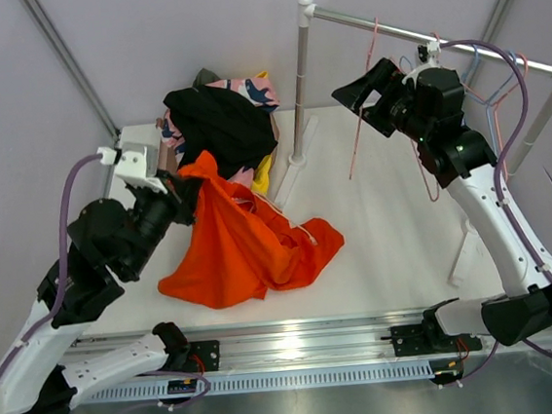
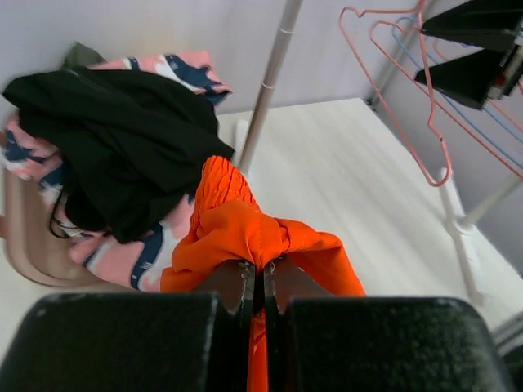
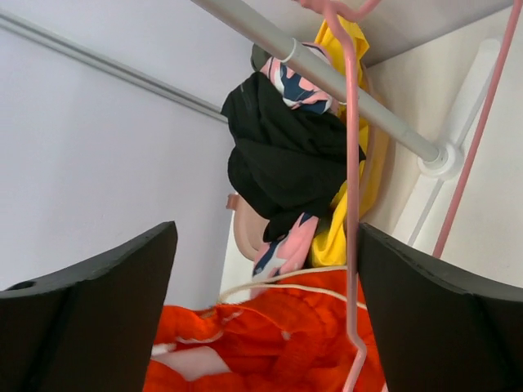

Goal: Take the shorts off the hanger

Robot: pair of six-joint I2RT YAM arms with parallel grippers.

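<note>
Left gripper [image 2: 263, 273] jaws pressed together, pinching a bunched fold of the orange shorts [image 1: 250, 244], rest of them hanging in the air. Right gripper [image 1: 361, 99] up by the rail [image 1: 386, 28], jaws spread wide, bare pink hanger [image 1: 357, 136] wire between them. Black shorts [image 1: 219, 124] lie at back left

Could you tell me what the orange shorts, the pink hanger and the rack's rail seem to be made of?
The orange shorts: soft matte cloth, since they crumple into folds and pleats. The pink hanger: thin stiff rod with smooth pink surface, probably coated wire, possibly plastic. The rail: grey tube with a dull sheen, apparently metal.
</note>
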